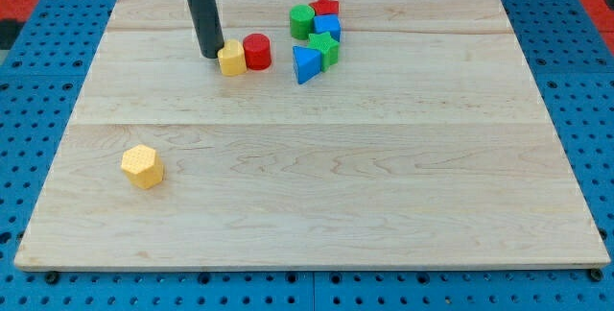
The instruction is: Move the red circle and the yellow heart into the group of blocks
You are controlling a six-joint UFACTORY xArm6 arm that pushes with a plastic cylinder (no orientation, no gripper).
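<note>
My tip [211, 55] rests on the wooden board near the view's top, touching or almost touching the left side of the yellow heart [232, 59]. The red circle [256, 51] sits right against the heart's right side. To their right is the group of blocks: a green circle [301, 21], a red star [326, 7], a blue cube [328, 28], a green star [329, 50] and a blue triangle [306, 63]. A gap separates the red circle from the blue triangle.
A yellow hexagon [142, 167] lies alone at the view's lower left. The wooden board [317, 186] lies on a blue pegboard [38, 90] that surrounds it.
</note>
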